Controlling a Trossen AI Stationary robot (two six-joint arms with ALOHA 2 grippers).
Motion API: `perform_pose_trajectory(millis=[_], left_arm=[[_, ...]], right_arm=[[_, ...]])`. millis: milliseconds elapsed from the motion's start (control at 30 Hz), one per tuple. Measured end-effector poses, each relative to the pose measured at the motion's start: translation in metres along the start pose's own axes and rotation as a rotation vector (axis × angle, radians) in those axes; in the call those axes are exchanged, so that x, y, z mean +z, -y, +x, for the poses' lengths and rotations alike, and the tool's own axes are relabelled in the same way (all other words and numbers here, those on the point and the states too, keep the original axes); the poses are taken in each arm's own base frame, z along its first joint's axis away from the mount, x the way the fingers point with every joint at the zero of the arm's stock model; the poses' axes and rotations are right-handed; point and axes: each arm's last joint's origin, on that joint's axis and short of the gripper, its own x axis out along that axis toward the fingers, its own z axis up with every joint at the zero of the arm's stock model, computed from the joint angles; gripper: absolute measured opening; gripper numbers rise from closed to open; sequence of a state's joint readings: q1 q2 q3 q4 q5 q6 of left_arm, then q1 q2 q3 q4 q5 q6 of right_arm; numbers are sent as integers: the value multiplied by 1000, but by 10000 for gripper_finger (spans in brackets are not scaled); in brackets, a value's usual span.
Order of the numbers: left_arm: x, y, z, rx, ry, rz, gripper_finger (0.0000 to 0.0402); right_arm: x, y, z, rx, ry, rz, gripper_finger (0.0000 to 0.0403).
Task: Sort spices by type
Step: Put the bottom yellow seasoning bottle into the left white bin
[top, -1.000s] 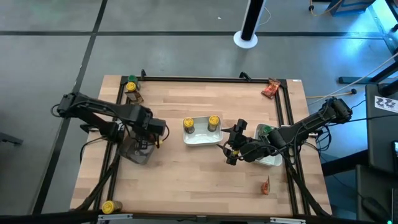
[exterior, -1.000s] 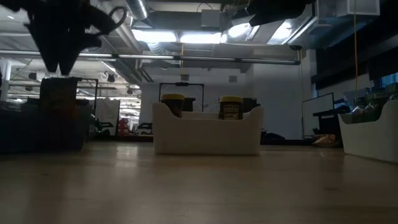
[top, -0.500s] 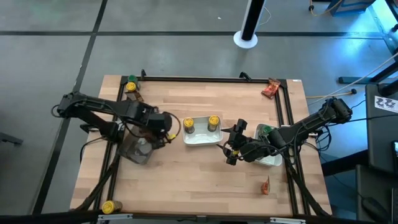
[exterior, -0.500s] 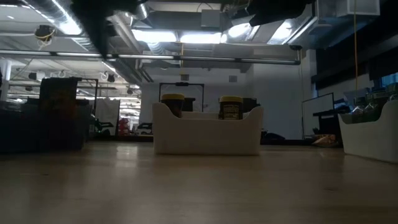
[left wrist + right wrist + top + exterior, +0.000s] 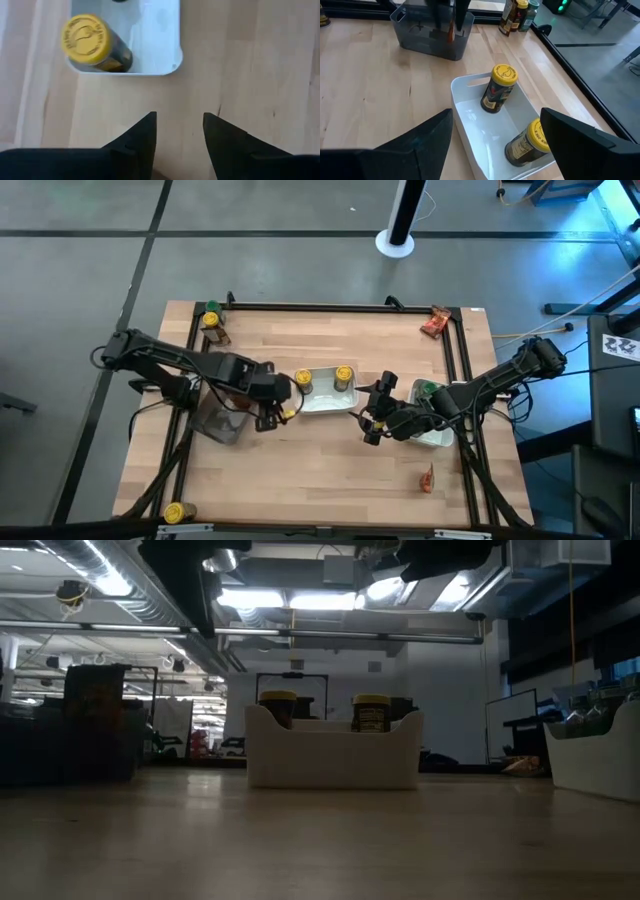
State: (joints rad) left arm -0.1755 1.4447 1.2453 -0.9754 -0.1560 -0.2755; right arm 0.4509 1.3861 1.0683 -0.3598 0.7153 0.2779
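Two yellow-lidded jars (image 5: 303,380) (image 5: 343,373) stand in the white middle tray (image 5: 325,404). My left gripper (image 5: 180,117) hangs open above the bare wood just off that tray's near left corner (image 5: 172,67), nothing between its fingertips. A thin orange strip (image 5: 451,31) shows by its fingers in the right wrist view; I cannot tell what it is. My right gripper (image 5: 496,112) waits open on the tray's right side (image 5: 372,420), raised, facing the jars (image 5: 499,87). A green-lidded jar (image 5: 427,390) stands in the right tray (image 5: 440,438).
A clear grey bin (image 5: 218,422) stands left of the left gripper. Jars (image 5: 211,320) sit at the far left corner and one (image 5: 175,511) at the near left. Red-orange packets lie at the far right corner (image 5: 435,323) and near right (image 5: 427,478).
My left gripper has travelled from above the grey bin toward the table's right edge, ending beside the middle tray's near left corner, and it has tipped along the way. My right gripper has kept still.
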Motion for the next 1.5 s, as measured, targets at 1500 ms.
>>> perform_pose_trajectory(millis=[1500], left_arm=[[-113,189,-94,-99,-447,-334,285]], right_arm=[[1,1,0,-39,10,-130,299]])
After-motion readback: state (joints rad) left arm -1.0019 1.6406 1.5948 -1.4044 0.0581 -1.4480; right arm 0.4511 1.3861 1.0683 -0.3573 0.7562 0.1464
